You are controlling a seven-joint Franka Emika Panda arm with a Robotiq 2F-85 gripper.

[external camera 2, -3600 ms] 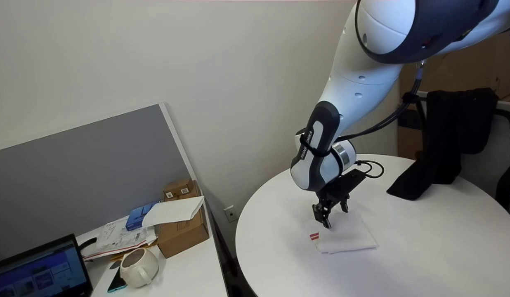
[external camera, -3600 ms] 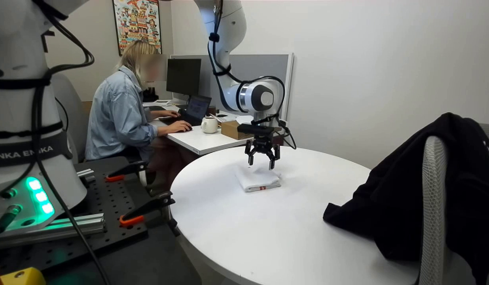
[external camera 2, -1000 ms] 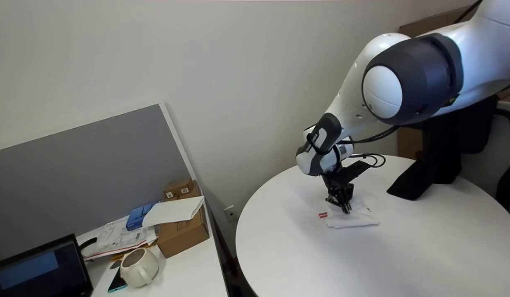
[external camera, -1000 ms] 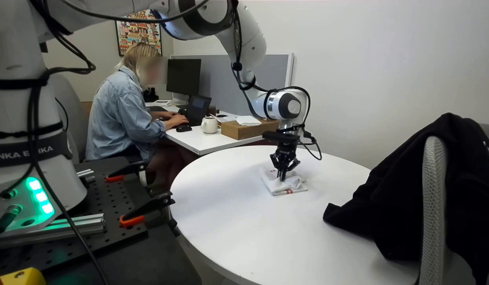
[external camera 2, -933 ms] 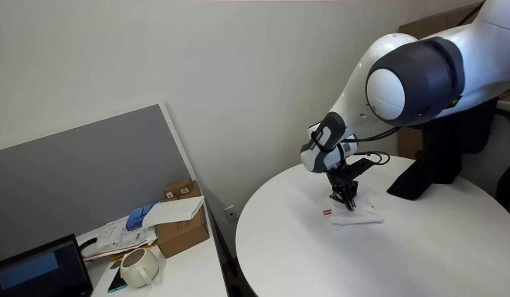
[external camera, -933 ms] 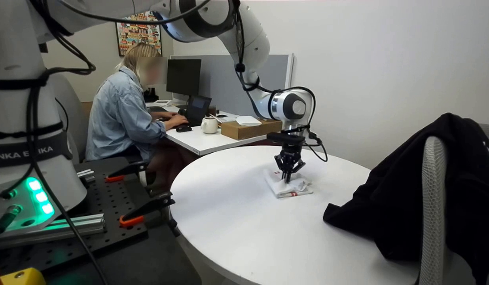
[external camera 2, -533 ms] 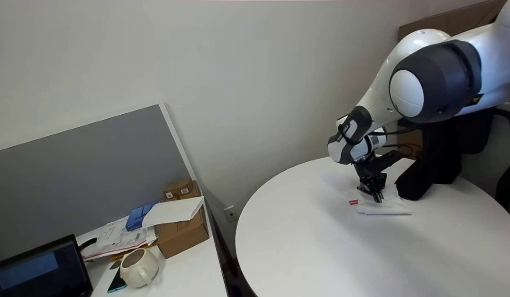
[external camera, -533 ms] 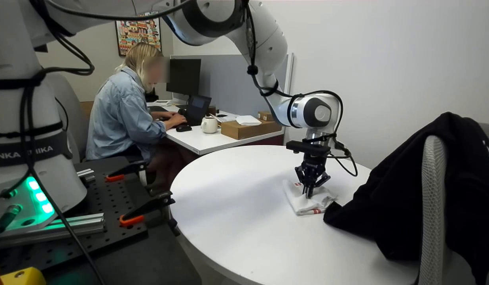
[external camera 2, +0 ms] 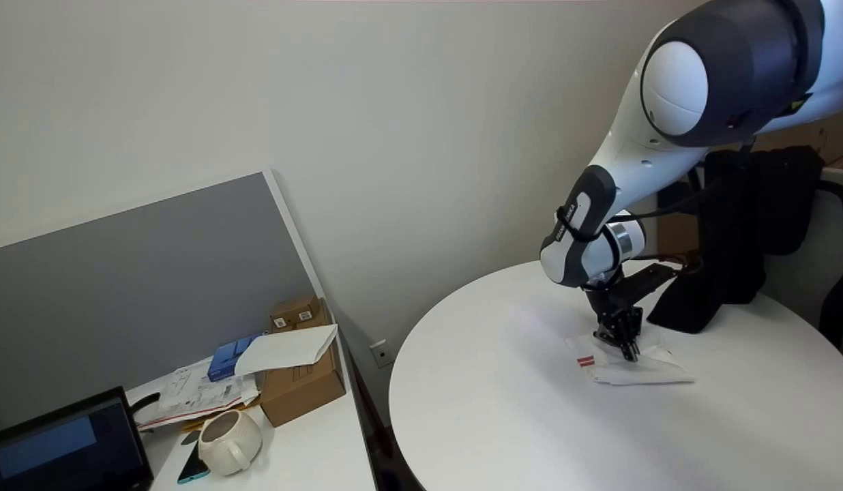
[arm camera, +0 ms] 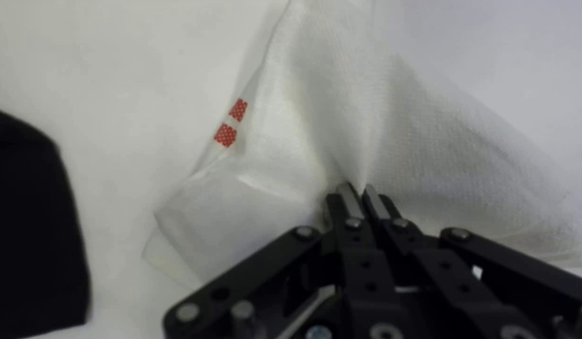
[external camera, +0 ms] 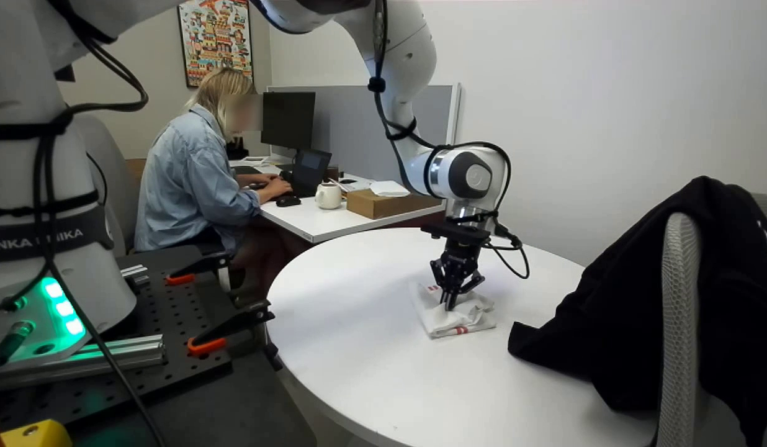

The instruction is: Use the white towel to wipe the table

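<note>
The white towel [external camera: 442,324], folded and marked with red stripes, lies on the round white table [external camera: 383,385]. In the wrist view, folds of the towel [arm camera: 291,150] run up between the fingertips [arm camera: 375,202], which press together on the cloth. My gripper [arm camera: 359,189] is thus shut on the towel's middle, pointing down, and the cloth is creased around it. Both exterior views show the gripper [external camera 2: 630,356] low over the table, with the towel [external camera 2: 650,375] spread around and under it. The pinched part of the cloth is mostly hidden by the fingers.
A black garment [external camera: 607,335] hangs over a chair [external camera: 681,298], and its end rests on the table close to the towel. A black shape [arm camera: 32,226] fills the wrist view's left edge. Beyond the table, a desk [external camera: 309,226] holds a mug [external camera: 328,196] and boxes; a person [external camera: 194,167] sits there.
Earlier the gripper stood open over the smooth towel; now it is shut on it. Gripper and towel slid together towards the black garment, then partly back away from it.
</note>
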